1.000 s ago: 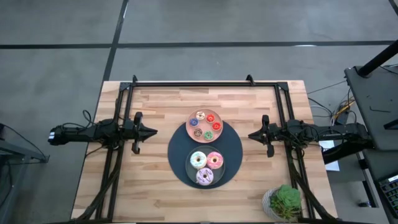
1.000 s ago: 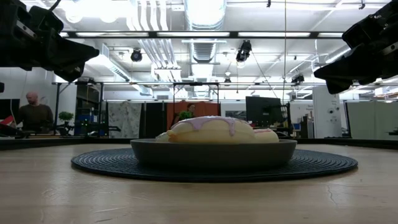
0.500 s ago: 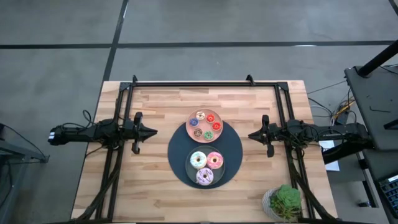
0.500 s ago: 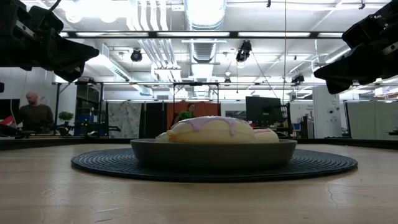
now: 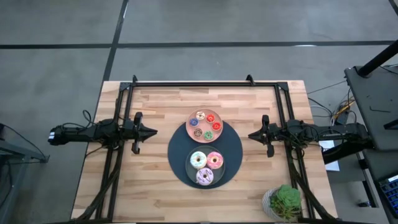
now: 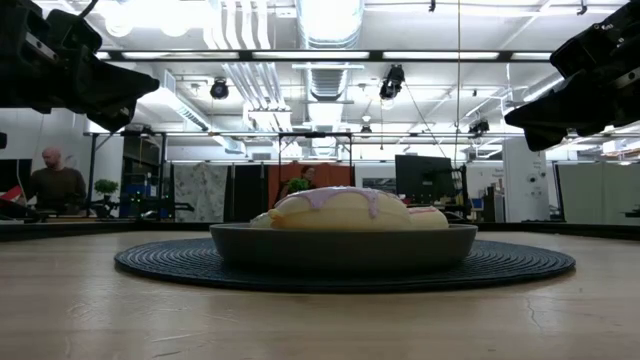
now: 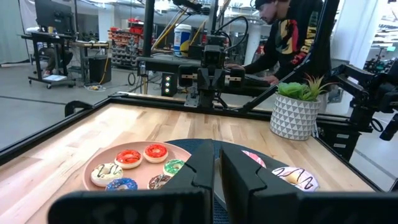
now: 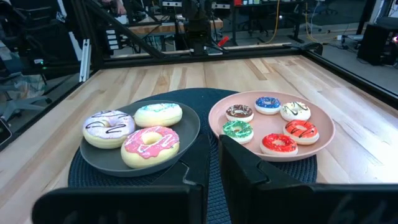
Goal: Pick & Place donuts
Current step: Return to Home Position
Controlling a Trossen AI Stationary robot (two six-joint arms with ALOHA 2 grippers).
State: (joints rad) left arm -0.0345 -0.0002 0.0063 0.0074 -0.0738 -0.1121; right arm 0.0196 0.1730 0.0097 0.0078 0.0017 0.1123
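Observation:
Three larger donuts, white sprinkled (image 5: 198,160), pink (image 5: 214,160) and lilac (image 5: 204,177), lie on a dark grey plate (image 5: 219,178). Several tiny donuts (image 5: 205,125) lie on a pink plate (image 5: 191,119) just beyond it. Both plates rest on a round dark mat (image 5: 179,149) at the table's middle. My left gripper (image 5: 153,131) hovers shut to the left of the mat, pointing level at it. My right gripper (image 5: 250,134) hovers shut to the right, facing it. Nothing is between the fingers of either gripper (image 7: 216,163) (image 8: 213,149).
A potted plant (image 5: 284,202) in a white pot stands at the near right corner. A black frame (image 5: 199,83) runs along the far edge and both sides of the table. Bare wood lies between each gripper and the mat. A person (image 7: 289,31) stands beyond the table's right side.

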